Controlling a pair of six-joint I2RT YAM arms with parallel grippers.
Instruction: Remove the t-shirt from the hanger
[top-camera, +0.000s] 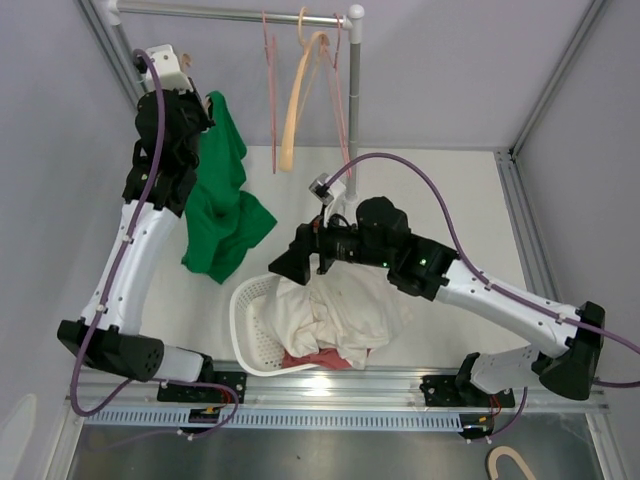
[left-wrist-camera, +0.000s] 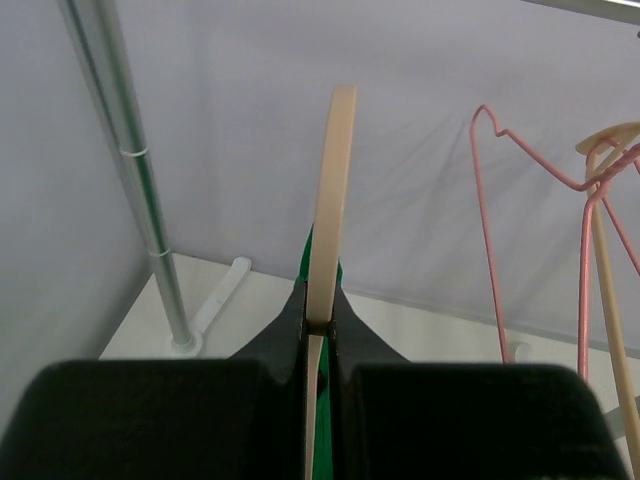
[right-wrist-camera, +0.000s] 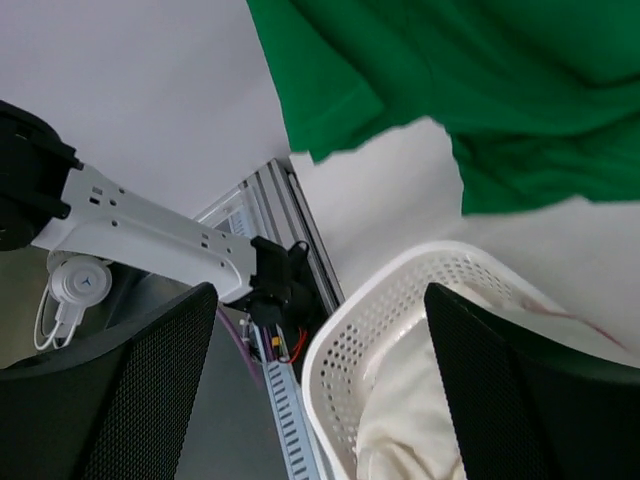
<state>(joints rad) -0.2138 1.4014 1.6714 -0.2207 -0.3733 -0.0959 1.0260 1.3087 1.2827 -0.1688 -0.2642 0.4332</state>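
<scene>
The green t-shirt (top-camera: 222, 205) hangs near the far left corner of the worktop (top-camera: 450, 200). It is draped on a beige hanger (left-wrist-camera: 330, 200), which the left claw (left-wrist-camera: 318, 340) pinches edge-on and holds high, I'd guess so the cloth drops free for pulling. The right claw (right-wrist-camera: 320, 290) is spread wide above the white basket (top-camera: 237, 310) of pale laundry (top-camera: 345, 315) by the near edge, and faces the shirt's hem. Spare hangers (top-camera: 297, 100) on the rail (top-camera: 230, 13) crowd the far edge.
</scene>
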